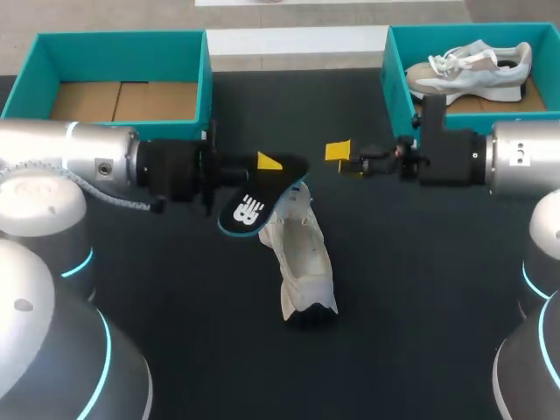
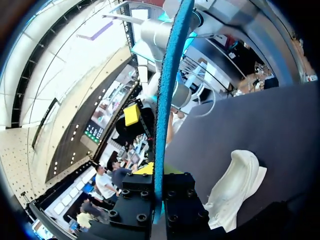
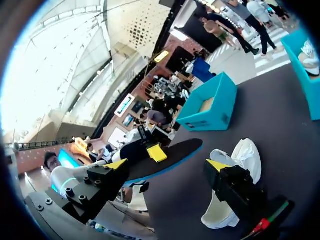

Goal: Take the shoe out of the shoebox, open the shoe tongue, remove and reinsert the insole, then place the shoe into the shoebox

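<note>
Left arm enters from the left, held level and well above the worktop (image 1: 420, 289). The left gripper (image 1: 262, 166) has its fingers (image 2: 182, 197) pinching one end of the insole (image 1: 254, 206), which juts out ahead of it, edge-on in that wrist's view. Right arm comes in level from the right. The right gripper (image 1: 339, 157) has its fingers (image 3: 117, 165) spread wide, pointing at the insole's free end, near but apart. Count: two arms, one insole (black, blue edge), two shoes, two teal shoeboxes. White shoe (image 1: 302, 258) lies on the worktop under the insole, toe away from the robot. Second shoe (image 1: 472, 66) sits in the right shoebox (image 1: 398, 87). Left shoebox (image 1: 122, 39) shows a bare cardboard floor. Worktop surface dark, matte.
</note>
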Motion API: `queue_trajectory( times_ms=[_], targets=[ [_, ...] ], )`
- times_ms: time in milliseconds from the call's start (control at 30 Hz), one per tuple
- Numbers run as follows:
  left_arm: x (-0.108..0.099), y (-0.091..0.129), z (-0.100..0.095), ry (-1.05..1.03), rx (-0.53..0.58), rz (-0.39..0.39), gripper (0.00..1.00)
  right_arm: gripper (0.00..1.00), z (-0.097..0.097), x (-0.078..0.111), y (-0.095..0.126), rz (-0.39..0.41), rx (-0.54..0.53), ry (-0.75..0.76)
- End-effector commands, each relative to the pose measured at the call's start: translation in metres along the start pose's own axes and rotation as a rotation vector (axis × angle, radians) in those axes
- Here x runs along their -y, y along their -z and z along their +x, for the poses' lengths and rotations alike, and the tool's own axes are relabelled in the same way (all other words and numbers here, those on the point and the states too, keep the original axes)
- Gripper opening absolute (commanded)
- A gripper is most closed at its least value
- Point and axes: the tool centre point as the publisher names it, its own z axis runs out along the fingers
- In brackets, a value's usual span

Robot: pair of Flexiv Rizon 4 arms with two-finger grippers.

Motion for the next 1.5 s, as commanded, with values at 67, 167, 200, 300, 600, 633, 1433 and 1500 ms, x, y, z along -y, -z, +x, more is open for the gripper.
queue_trajectory(
  times_ms=[67,167,200,300,600,633,1433,1500],
  targets=[
    [0.007,0.006,0.005,0.053,0.005,0.015,0.0,1.0,0.016,-0.005,0.001,0.072,0.042,0.289],
    [0.007,0.006,0.007,0.078,0.018,0.001,0.0,1.0,0.018,-0.006,0.0,0.085,0.082,0.301],
    [0.007,0.006,0.007,0.078,0.018,0.001,0.0,1.0,0.018,-0.006,0.0,0.085,0.082,0.301],
    [0.007,0.006,0.007,0.078,0.018,0.001,0.0,1.0,0.018,-0.006,0.0,0.085,0.082,0.301],
    [0.007,0.006,0.007,0.078,0.018,0.001,0.0,1.0,0.018,-0.006,0.0,0.085,0.082,0.301],
    [0.007,0.006,0.007,0.078,0.018,0.001,0.0,1.0,0.018,-0.006,0.0,0.085,0.082,0.301],
    [0.007,0.006,0.007,0.078,0.018,0.001,0.0,1.0,0.025,0.009,-0.005,0.594,-0.171,1.291],
    [0.007,0.006,0.007,0.078,0.018,0.001,0.0,1.0,0.025,0.009,-0.005,0.594,-0.171,1.291]
  ],
)
